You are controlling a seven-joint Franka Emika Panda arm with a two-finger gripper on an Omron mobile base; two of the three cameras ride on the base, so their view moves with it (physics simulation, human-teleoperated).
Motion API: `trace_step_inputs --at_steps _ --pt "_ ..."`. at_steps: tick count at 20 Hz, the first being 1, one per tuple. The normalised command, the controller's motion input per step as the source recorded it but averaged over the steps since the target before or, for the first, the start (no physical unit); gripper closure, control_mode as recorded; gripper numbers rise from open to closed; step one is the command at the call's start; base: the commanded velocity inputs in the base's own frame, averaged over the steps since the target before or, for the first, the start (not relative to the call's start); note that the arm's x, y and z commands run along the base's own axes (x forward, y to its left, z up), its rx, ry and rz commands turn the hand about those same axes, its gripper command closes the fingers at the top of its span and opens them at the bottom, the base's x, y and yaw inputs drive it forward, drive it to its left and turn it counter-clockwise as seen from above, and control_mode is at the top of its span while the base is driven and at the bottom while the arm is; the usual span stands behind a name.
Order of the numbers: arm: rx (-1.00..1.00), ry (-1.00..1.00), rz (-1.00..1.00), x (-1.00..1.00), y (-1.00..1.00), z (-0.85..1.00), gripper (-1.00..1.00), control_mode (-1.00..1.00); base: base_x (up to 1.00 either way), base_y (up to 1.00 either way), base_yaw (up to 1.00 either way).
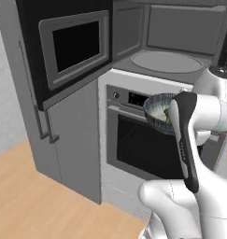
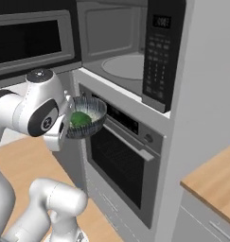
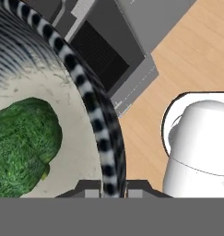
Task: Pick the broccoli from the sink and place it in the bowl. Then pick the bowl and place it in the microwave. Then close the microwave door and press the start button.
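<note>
My gripper [image 3: 112,186] is shut on the rim of the dark speckled bowl [image 3: 92,106], one finger inside the rim and one outside. The green broccoli [image 3: 21,143] lies in the bowl's whitish inside. I hold the bowl [image 1: 157,112] [image 2: 90,113], with the broccoli [image 2: 80,118] in it, in the air in front of the oven's top edge, below the microwave's opening. The microwave [image 1: 167,60] [image 2: 126,66] shows its grey cavity and round turntable. The microwave door [image 1: 73,46] [image 2: 31,40] stands swung open to the left. The sink is out of view.
The oven [image 1: 138,140] [image 2: 121,160] with its long handle sits right under the microwave. The microwave's button panel [image 2: 159,52] is on the cavity's right. A tall grey cabinet [image 1: 68,140] stands under the open door. A wooden counter [image 2: 216,184] is at the right.
</note>
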Motion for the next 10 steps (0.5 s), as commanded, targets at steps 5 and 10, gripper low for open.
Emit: trace_step_inputs --at_steps 5,10 --pt "0.0 0.0 0.0 0.0 0.0 0.0 1.0 1.0 0.33 0.18 -0.11" --pt "0.0 0.0 0.0 0.0 0.0 0.0 1.0 1.0 0.04 0.41 -0.36"
